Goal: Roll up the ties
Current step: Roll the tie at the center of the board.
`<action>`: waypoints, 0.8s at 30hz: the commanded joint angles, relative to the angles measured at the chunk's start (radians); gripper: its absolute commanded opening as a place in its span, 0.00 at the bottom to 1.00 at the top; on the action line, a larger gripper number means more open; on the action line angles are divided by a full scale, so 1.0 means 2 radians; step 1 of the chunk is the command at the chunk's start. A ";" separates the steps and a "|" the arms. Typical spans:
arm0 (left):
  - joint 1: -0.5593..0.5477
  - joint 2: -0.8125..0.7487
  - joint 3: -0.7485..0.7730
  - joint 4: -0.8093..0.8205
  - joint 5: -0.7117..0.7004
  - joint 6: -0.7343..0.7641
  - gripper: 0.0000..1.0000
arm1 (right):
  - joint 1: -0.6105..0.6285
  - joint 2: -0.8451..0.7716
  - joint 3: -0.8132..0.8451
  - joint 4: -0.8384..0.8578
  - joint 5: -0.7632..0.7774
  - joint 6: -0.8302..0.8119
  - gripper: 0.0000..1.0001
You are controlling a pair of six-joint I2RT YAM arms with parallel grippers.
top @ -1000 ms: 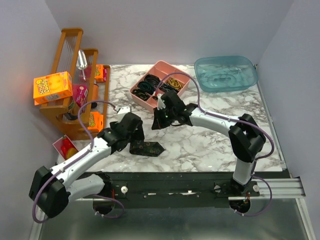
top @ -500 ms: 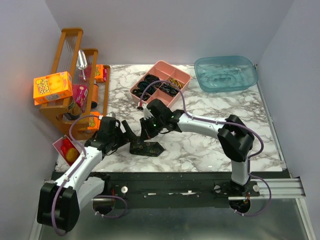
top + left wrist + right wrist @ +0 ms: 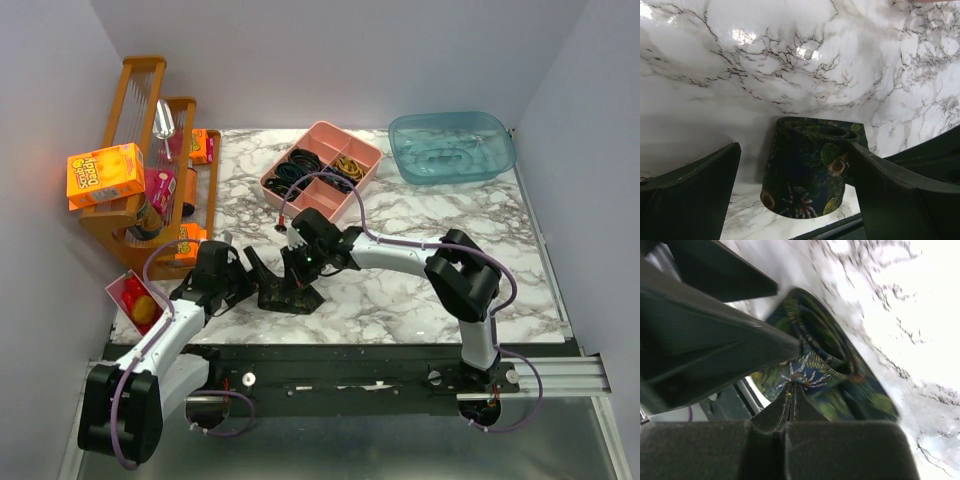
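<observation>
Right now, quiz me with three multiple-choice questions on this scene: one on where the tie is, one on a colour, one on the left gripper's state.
1. Where is the tie?
A. in the tray
B. on the table, between the left gripper and the right gripper
C. in a tub

2. What colour is the compartment tray?
A. green
B. white
C. pink

3. The left gripper is:
A. open
B. shut on the tie
C. holding a box

Answers:
1. B, the tie lies on the marble near the front edge, with a gripper on each side.
2. C, its walls and floor are pink.
3. A, the left wrist view shows its jaws wide apart, either side of the tie.
</observation>
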 commanded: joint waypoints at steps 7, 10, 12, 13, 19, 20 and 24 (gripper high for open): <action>0.004 -0.051 -0.048 0.056 0.043 -0.033 0.97 | 0.007 0.026 -0.018 -0.005 -0.001 0.007 0.02; 0.003 -0.067 -0.072 0.081 0.057 -0.046 0.92 | 0.006 0.025 -0.017 -0.006 0.000 0.007 0.02; 0.003 -0.070 -0.079 0.091 0.067 -0.050 0.88 | 0.006 0.025 -0.016 -0.006 0.002 0.008 0.02; 0.003 -0.072 -0.086 0.095 0.070 -0.053 0.87 | 0.006 0.025 -0.014 -0.007 0.002 0.009 0.02; 0.003 -0.069 -0.110 0.144 0.087 -0.069 0.68 | 0.007 0.027 -0.011 -0.007 0.002 0.009 0.02; 0.003 -0.068 -0.111 0.149 0.087 -0.071 0.62 | 0.007 0.028 -0.010 -0.007 0.002 0.010 0.02; 0.003 -0.066 -0.116 0.180 0.086 -0.079 0.53 | 0.006 0.030 -0.007 -0.008 0.012 0.009 0.02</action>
